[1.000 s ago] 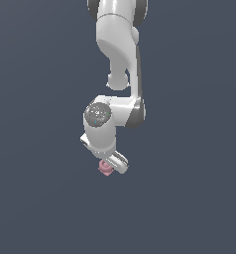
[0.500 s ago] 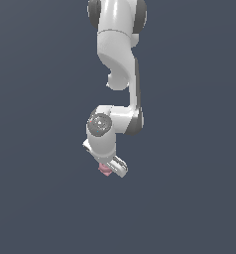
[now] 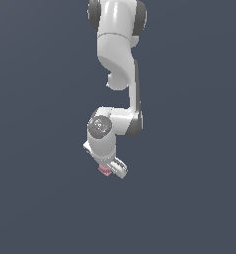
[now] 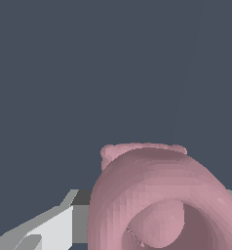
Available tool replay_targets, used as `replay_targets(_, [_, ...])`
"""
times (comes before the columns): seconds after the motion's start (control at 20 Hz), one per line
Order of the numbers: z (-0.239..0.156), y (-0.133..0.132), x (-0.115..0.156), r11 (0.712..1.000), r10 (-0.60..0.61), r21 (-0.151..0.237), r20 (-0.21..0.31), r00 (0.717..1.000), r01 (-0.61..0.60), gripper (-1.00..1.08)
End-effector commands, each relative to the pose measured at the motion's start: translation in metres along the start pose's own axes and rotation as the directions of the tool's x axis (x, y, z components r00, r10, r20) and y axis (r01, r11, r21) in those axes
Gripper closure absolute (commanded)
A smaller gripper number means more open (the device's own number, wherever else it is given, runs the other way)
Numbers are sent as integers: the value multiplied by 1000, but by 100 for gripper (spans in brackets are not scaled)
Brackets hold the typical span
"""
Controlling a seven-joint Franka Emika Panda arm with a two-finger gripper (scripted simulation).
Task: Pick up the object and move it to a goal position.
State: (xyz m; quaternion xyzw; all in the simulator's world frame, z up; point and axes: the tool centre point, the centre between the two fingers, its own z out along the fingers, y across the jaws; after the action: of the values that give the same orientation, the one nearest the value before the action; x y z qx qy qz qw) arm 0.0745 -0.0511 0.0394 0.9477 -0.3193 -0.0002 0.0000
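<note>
Exterior view: my arm (image 3: 117, 74) hangs down over a plain grey ground, my gripper (image 3: 110, 168) apparently clamped on the small pink object (image 3: 104, 170) at its tip. Wrist view: the object (image 4: 157, 195), ring facing the camera, fills the space beside one pale finger (image 4: 49, 227).

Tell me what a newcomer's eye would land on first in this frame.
The white arm hanging down the middle of the exterior view against a bare dark ground, with a speck of pink, the object, at the gripper. In the wrist view that pink object fills the near corner, its ring-shaped top facing the camera beside a grey finger.
</note>
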Motion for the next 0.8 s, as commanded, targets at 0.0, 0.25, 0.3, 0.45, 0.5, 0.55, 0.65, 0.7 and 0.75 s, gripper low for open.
replay_targets(0.0, [0,0,0,1000,0,0,0,1000,0,108])
replay_targets(0.25, [0,0,0,1000,0,0,0,1000,0,108])
replay_targets(0.3, [0,0,0,1000,0,0,0,1000,0,108])
replay_targets(0.45, [-1,-2,-3,1000,0,0,0,1000,0,108])
replay_targets(0.5, [-2,-3,-5,1000,0,0,0,1000,0,108])
replay_targets(0.55, [-3,-4,-8,1000,0,0,0,1000,0,108])
replay_targets(0.65, [-5,-8,-14,1000,0,0,0,1000,0,108])
replay_targets(0.7, [-7,-10,-18,1000,0,0,0,1000,0,108])
replay_targets(0.75, [-9,-12,-23,1000,0,0,0,1000,0,108])
